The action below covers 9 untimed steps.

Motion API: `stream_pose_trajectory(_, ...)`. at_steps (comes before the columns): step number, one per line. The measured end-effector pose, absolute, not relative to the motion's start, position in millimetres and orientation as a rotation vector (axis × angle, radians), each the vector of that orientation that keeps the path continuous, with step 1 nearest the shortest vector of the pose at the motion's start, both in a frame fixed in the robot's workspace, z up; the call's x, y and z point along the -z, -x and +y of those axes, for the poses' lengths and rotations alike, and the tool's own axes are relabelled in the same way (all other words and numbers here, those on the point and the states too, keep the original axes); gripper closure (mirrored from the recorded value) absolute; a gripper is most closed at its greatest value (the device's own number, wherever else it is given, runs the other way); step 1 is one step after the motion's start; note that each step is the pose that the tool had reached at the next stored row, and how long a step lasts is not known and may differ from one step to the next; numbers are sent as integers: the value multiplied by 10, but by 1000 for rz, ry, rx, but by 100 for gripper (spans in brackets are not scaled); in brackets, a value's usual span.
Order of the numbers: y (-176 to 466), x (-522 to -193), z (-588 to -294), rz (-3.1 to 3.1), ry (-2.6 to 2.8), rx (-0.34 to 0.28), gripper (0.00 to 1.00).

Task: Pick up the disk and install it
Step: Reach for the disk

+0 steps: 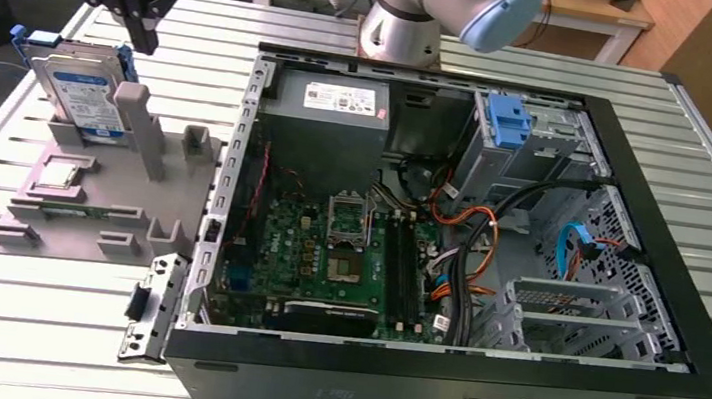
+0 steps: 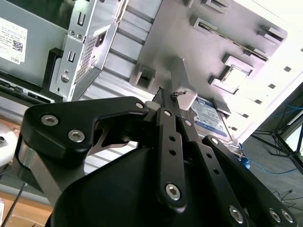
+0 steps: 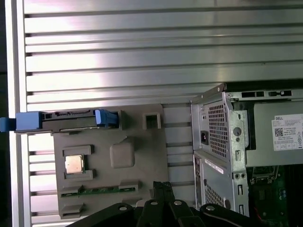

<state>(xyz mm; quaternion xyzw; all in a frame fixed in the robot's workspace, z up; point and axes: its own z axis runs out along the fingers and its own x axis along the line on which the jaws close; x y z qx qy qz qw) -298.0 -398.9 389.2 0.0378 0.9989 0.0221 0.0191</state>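
The disk (image 1: 79, 93) is a silver drive with a white-and-blue label in a bright blue carrier. It stands on edge in a slot at the far end of the grey fixture (image 1: 101, 206), at the exterior view's left. My gripper (image 1: 145, 40) hangs just above it and slightly toward the computer case, black fingers pointing down and shut with nothing between them. In the first wrist view the disk (image 3: 61, 121) shows edge-on, well apart from the gripper (image 3: 162, 185). In the second wrist view the disk's label (image 2: 210, 118) lies just past the gripper (image 2: 166, 94).
The grey fixture also carries a small square chip (image 1: 60, 176) and a memory stick (image 3: 99, 190). The open computer case (image 1: 674, 236) lies at the exterior view's right, with a blue bracket (image 1: 509, 121) in its drive cage. All rest on a slatted metal table (image 1: 47, 325).
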Motion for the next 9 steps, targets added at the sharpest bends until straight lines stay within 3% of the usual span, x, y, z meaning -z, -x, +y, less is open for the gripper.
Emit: stream_pose_trajectory(9, 3123, -3882, -3989, 3100, -117, -69, 90)
